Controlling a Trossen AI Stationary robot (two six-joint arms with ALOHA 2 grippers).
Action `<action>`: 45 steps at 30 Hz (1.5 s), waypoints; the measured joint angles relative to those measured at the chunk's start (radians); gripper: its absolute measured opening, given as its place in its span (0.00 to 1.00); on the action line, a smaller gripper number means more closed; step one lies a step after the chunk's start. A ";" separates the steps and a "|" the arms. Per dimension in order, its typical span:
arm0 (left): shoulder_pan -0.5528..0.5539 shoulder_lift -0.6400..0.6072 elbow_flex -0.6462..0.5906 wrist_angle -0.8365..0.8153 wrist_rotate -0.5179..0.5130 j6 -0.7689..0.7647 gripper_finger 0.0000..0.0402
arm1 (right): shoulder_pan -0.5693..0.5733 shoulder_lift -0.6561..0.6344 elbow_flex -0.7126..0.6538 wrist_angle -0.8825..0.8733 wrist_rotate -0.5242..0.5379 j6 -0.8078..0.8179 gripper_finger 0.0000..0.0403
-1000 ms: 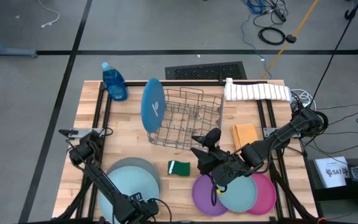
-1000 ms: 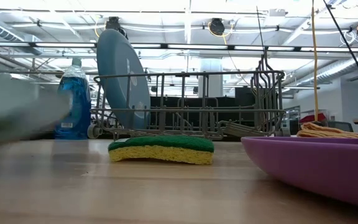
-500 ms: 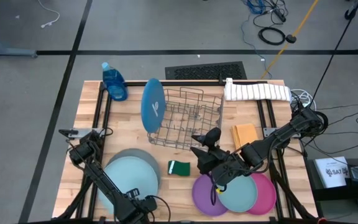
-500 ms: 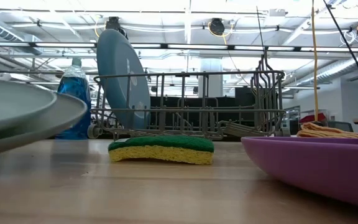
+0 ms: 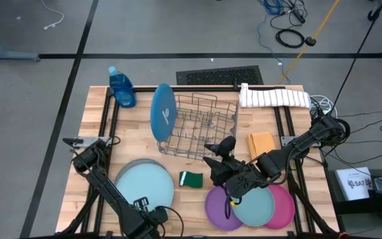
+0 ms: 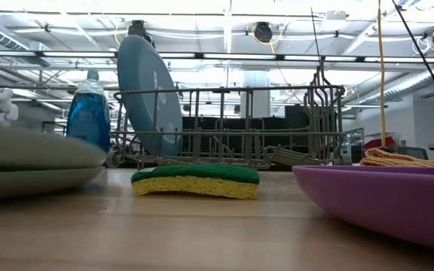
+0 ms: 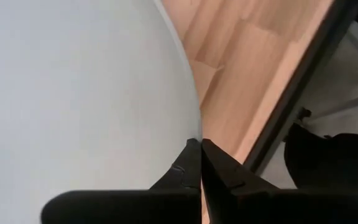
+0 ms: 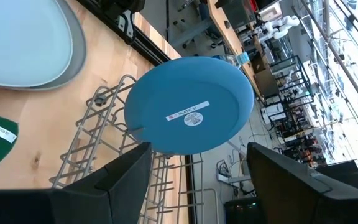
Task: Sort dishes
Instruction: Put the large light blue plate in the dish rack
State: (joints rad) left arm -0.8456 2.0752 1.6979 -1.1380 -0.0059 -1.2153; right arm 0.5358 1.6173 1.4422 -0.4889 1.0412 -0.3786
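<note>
The pale-blue plate [image 5: 142, 190], lower left, is pinched by the left gripper [image 7: 199, 163] — it should be kept level; the right gripper [image 8: 194, 163] is spread.

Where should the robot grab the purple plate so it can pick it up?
Probably by the bare rim on the sponge side. The purple plate lies flat, and the teal plate overlaps its other side, so only that edge is free. The low view shows the rim lifting off the table, leaving room for a finger beneath. The right gripper hovers nearest, fingers open.
</note>
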 joint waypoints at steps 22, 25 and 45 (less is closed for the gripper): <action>0.021 -0.076 0.250 -0.263 -0.255 0.045 0.00 | -0.072 0.144 0.001 0.166 -0.666 -0.004 0.64; 0.021 -0.076 0.250 -0.262 -0.257 0.045 0.00 | -0.089 0.210 0.000 0.185 -0.738 -0.035 0.64; 0.032 -0.076 0.250 -0.247 -0.272 0.077 0.00 | -0.125 0.429 0.000 0.592 -0.806 -0.104 0.32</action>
State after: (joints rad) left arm -0.8135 1.9995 1.9484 -1.3851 -0.2778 -1.1386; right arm 0.4107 2.0460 1.4418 0.1033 0.2356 -0.4828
